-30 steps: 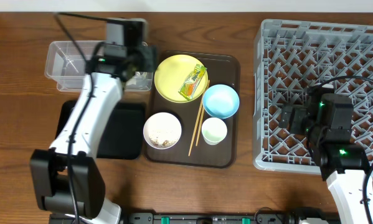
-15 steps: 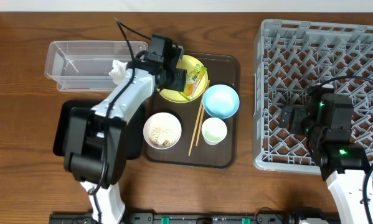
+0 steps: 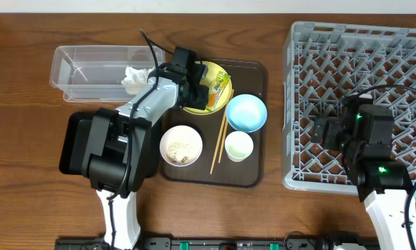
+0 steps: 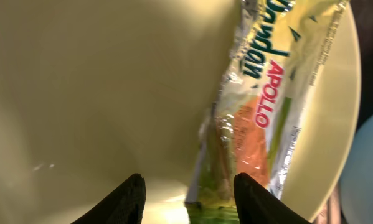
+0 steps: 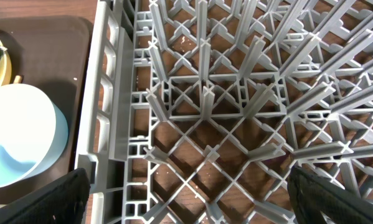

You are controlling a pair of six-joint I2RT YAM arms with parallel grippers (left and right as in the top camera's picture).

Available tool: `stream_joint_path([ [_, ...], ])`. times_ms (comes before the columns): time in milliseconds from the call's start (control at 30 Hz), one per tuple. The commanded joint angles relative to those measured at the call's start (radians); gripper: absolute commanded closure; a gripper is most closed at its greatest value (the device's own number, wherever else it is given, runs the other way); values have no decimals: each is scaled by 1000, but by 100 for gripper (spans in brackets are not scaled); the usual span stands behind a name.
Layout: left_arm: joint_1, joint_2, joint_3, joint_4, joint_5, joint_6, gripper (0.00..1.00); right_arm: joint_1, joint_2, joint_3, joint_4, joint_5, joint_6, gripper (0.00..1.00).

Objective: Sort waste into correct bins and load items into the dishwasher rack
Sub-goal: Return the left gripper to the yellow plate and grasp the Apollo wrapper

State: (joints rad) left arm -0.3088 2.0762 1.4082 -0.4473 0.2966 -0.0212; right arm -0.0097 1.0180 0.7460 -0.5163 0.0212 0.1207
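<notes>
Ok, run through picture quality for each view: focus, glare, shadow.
Overhead: sharp, evenly lit. Left wrist: very close, yellow plate dim and soft with a small glint, snack wrapper glossy yet readable. Right wrist: dishwasher rack crisp, evenly lit.

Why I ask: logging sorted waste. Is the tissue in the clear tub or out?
In. The overhead view shows the crumpled tissue lying inside the clear tub, near one end.

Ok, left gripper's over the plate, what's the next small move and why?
Probably lower the left gripper slightly and close: its open jaws straddle just one edge of the wrapper, which lies loose on the yellow plate.
</notes>
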Motion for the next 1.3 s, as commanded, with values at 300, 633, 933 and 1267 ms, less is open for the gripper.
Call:
stream_joint_path([
  [300, -10, 15, 1, -11, 43, 13, 53, 11, -4, 23, 0, -3, -10, 1],
  [633, -10, 17, 1, -11, 43, 13, 94, 11, -4, 23, -1, -3, -10, 1],
  [933, 1, -8, 2, -38, 31, 13, 94, 11, -4, 23, -1, -3, -10, 1],
  [1267, 91, -244, 1, -63, -21, 13, 94, 11, -4, 23, -1, -3, -10, 1],
])
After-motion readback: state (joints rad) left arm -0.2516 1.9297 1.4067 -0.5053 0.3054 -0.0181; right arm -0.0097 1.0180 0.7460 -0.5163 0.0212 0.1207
